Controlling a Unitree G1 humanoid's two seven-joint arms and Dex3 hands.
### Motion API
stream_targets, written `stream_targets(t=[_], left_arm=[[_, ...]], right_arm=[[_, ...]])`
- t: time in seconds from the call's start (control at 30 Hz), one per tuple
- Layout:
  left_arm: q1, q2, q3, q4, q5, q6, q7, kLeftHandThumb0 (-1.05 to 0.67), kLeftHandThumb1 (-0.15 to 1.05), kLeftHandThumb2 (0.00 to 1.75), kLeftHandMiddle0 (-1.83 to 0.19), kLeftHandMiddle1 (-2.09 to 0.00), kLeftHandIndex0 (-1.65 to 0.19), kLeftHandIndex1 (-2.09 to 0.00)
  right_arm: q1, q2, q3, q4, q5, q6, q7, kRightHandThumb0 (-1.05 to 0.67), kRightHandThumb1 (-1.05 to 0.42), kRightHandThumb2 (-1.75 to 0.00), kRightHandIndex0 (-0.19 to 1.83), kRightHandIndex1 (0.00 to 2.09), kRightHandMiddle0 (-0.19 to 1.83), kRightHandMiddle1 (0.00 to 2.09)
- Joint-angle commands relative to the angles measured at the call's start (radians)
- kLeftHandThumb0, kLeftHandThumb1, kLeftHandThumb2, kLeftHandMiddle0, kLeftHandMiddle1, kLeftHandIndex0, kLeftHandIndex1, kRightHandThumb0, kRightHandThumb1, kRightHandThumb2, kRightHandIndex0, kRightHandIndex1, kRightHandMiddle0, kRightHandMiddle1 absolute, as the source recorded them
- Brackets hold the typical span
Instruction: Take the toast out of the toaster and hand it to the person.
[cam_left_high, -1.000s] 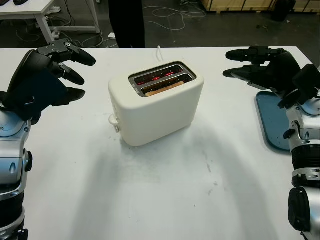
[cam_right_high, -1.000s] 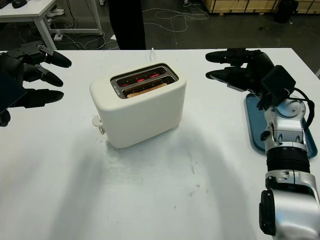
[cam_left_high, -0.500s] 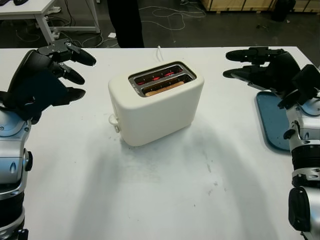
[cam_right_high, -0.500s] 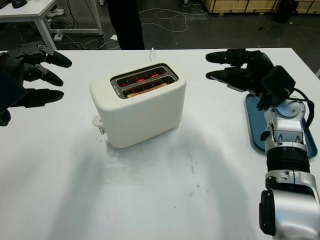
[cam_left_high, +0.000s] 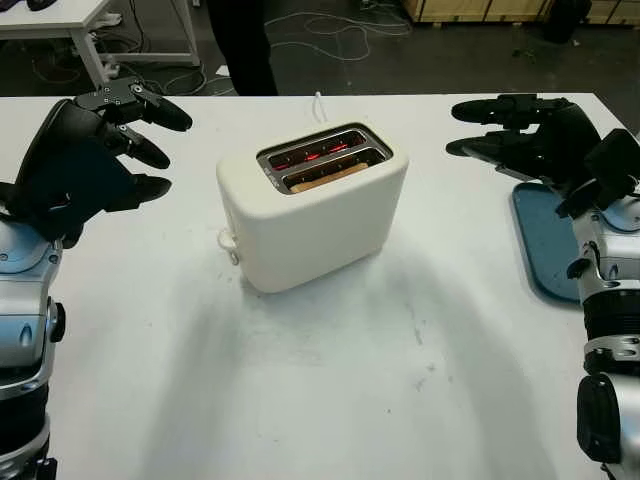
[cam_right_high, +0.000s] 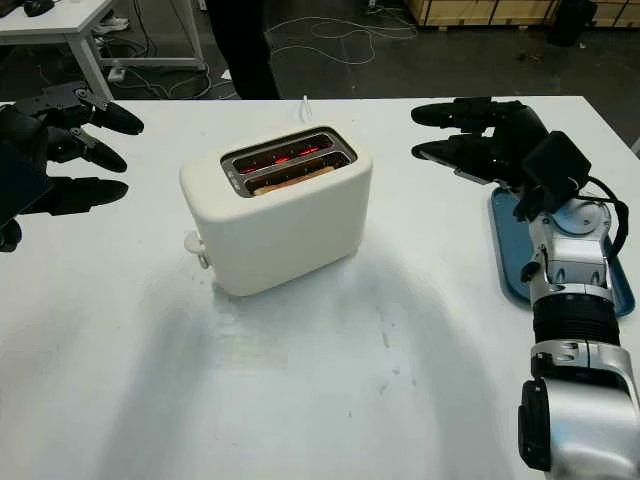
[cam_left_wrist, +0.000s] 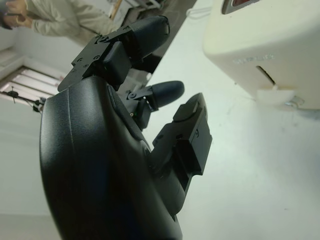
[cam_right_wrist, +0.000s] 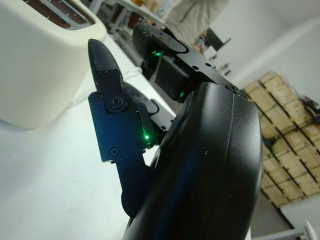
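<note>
A cream two-slot toaster stands in the middle of the white table. Its heating elements glow red, and a slice of toast sits low in the nearer slot. My left hand hovers open to the left of the toaster, well apart from it. On the other side my right hand hovers open at about the same height. A person in dark trousers stands beyond the table's far edge.
A blue tray lies at the table's right edge under my right forearm. The toaster's white cord runs off the far edge. Cables lie on the dark floor beyond, and another white table stands at the far left.
The person behind the table has shifted a little to the left. Both hands and the toaster have stayed where they were.
</note>
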Motion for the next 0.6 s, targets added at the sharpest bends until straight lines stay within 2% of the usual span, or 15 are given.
stream_targets(t=[0.0, 0.57], left_arm=[[-0.002, 0.000, 0.004, -0.010, 0.003, 0.014, 0.007, 0.50, 0.92, 0.15, -0.47, -1.33, -0.45, -1.05], [0.000, -0.005, 0.009, -0.006, -0.004, 0.001, 0.005, 0.53, 0.92, 0.16, -0.49, -1.34, -0.45, -1.05]], right_arm=[[-0.011, -0.001, 0.002, 0.007, 0.002, -0.008, 0.002, -0.45, -0.84, 0.00, 1.06, 0.00, 0.93, 0.00], [-0.006, 0.000, 0.000, 0.001, 0.005, 0.000, 0.002, -0.46, -0.84, 0.00, 1.08, 0.01, 0.94, 0.00]])
